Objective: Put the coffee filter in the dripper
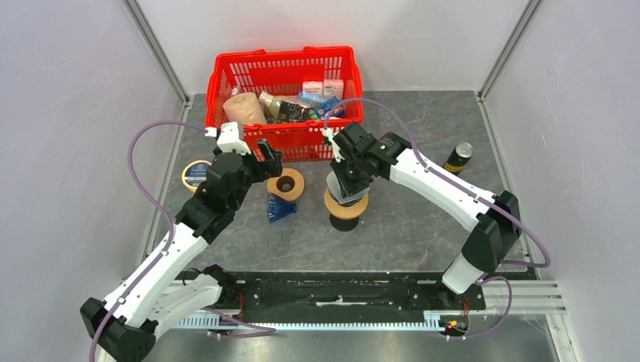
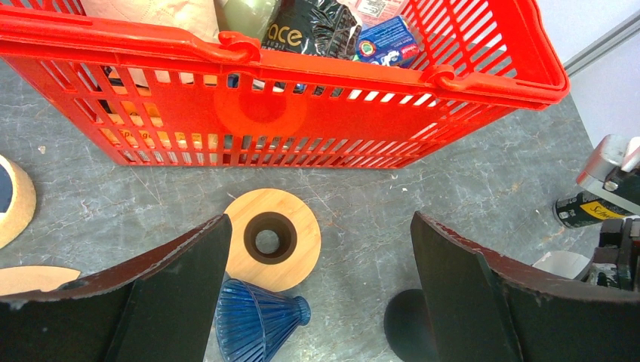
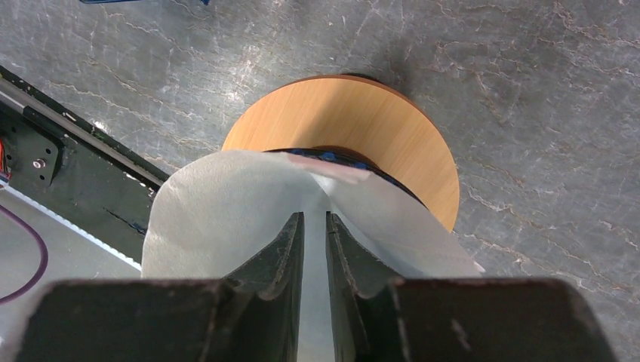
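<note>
In the right wrist view the white paper coffee filter (image 3: 219,219) is pinched in my right gripper (image 3: 315,219), whose jaws are almost together on it. It hangs right over the dripper, whose tan wooden collar (image 3: 362,113) and dark mouth show just beyond the paper. In the top view the right gripper (image 1: 346,185) is directly above the dripper (image 1: 346,210); the filter is partly visible there. My left gripper (image 1: 268,162) is open and empty (image 2: 321,226), above the table left of the dripper's black base (image 2: 404,324).
A separate wooden ring (image 1: 287,183) and a blue ribbed cone (image 1: 281,207) lie under the left gripper. A red basket (image 1: 283,98) of groceries stands behind. A can (image 1: 458,157) stands at the right, a tape roll (image 1: 195,172) at the left, with a brown paper piece (image 2: 30,279) nearby.
</note>
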